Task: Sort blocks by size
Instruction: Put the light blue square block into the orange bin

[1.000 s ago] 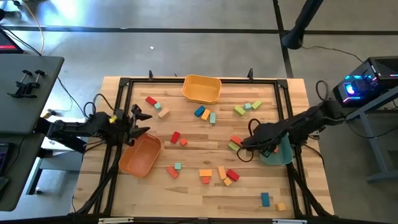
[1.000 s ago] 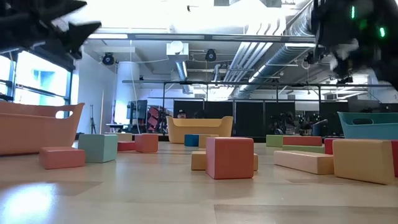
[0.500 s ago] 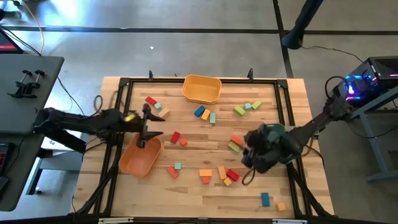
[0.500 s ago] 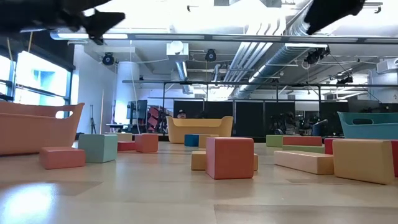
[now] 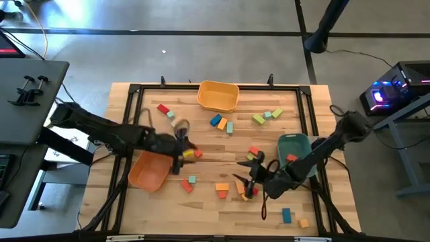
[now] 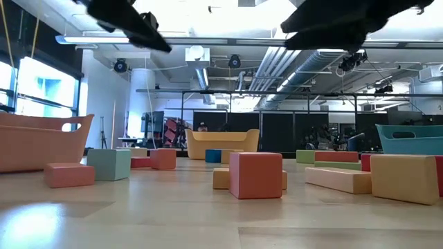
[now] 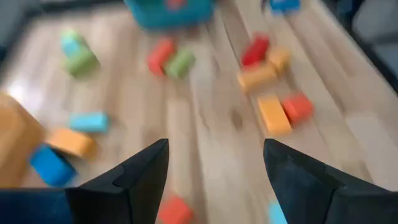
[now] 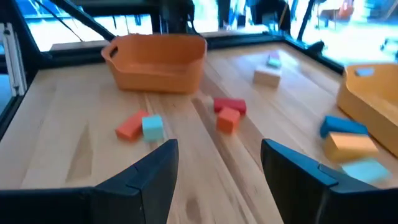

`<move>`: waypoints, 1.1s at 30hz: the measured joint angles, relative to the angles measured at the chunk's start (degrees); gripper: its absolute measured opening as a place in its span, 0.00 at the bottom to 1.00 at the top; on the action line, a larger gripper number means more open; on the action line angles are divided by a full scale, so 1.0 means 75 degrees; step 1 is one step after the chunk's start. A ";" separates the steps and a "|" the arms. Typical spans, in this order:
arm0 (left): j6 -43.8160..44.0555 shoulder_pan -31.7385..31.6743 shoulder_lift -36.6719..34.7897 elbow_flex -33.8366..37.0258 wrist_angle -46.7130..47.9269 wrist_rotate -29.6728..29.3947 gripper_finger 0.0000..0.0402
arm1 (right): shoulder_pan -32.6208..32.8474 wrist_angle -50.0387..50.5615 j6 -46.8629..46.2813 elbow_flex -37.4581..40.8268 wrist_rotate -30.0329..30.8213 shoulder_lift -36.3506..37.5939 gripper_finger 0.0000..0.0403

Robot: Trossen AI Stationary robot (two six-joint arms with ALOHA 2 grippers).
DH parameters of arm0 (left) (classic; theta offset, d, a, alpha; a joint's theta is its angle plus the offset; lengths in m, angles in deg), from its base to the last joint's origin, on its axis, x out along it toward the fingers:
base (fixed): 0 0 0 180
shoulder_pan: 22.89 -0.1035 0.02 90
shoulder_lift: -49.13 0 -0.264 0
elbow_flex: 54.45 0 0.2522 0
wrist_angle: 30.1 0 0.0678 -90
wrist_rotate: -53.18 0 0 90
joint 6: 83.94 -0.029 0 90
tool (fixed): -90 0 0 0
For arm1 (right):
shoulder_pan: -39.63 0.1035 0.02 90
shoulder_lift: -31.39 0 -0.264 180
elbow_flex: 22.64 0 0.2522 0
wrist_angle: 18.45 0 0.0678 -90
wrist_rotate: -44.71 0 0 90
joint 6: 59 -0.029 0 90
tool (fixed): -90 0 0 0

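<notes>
Many small wooden blocks lie scattered flat on the wooden table [image 5: 201, 208]: two red ones [image 5: 190, 148] at the middle, a cluster of orange and red ones [image 5: 235, 188] toward the near edge, and others farther back. My left gripper [image 5: 189, 153] hovers open over the two red blocks, and its wrist view [image 7: 214, 168] shows its fingers empty. My right gripper [image 5: 247, 169] hovers open over the near cluster, and its wrist view [image 8: 217, 168] shows it empty too. One red block [image 5: 290, 158] lies in the teal bin [image 5: 295, 144].
An orange bin [image 5: 151, 169] stands at the left under my left arm. A yellow bin [image 5: 218, 95] stands at the far edge and the teal bin at the right. A black frame [image 5: 134, 87] borders the table. Bare wood lies along the near edge.
My left gripper has swung from the orange bin's far left side toward the table's right, out over the middle red blocks. My right gripper has left the teal bin and gone toward the table's left and near edge, over the near cluster. No block has visibly moved.
</notes>
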 joint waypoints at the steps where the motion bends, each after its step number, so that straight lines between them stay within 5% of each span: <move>1: 0.0221 0.0179 0.0233 -0.0162 0.0275 -0.0014 0.62 | -0.0040 -0.0433 0.0250 0.0060 -0.0003 -0.0125 0.56; 9: 0.2437 0.1644 0.1896 -0.0451 -0.0134 -0.0206 0.62 | -0.0331 -0.1312 0.0816 0.0173 -0.0630 -0.0624 0.56; 17: 0.3566 0.2343 0.3011 -0.0440 -0.0076 -0.2167 0.62 | -0.0561 -0.1387 0.1285 0.0173 -0.1069 -0.0670 0.56; 33: 0.4391 0.1705 0.3828 -0.0440 0.0210 -0.0561 0.62 | -0.0627 -0.1335 0.1309 0.0173 -0.1359 -0.0670 0.56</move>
